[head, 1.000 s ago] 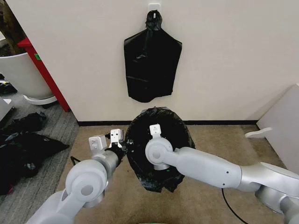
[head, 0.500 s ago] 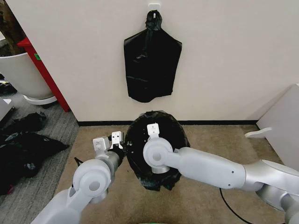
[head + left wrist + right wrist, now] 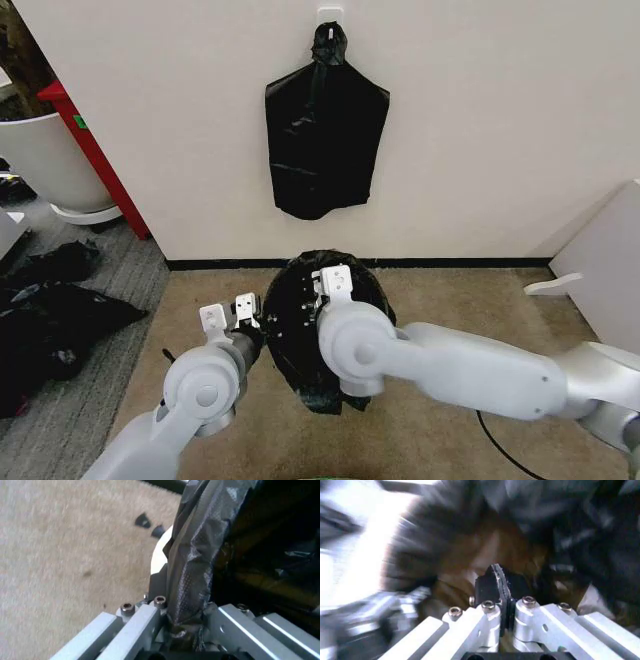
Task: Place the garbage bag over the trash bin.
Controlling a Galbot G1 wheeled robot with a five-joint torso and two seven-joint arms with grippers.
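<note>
The glossy black garbage bag (image 3: pixel 290 350) stands draped over the trash bin on the tan carpet in front of me. In the head view the bin is hidden under it. My left gripper (image 3: pixel 243 312) is at the bag's left edge. In the left wrist view this left gripper (image 3: pixel 187 628) is shut on a fold of the garbage bag (image 3: pixel 200 536), and the trash bin (image 3: pixel 159 555) shows as a white rim beside it. My right gripper (image 3: pixel 330 285) is at the bag's mouth. In the blurred right wrist view the right gripper (image 3: pixel 497 581) is shut, pads together, on nothing.
A black bag (image 3: pixel 325 140) hangs from a hook on the wall behind. At the left are a large white tub (image 3: pixel 40 160), a red frame (image 3: pixel 95 160) and black plastic heaps (image 3: pixel 50 310) on grey carpet. A white panel (image 3: pixel 610 270) leans at the right.
My left gripper has come down and my right gripper has gone up, both toward me, the left one with the bag. The bag's top sits lower and its mouth is narrower than a second ago.
</note>
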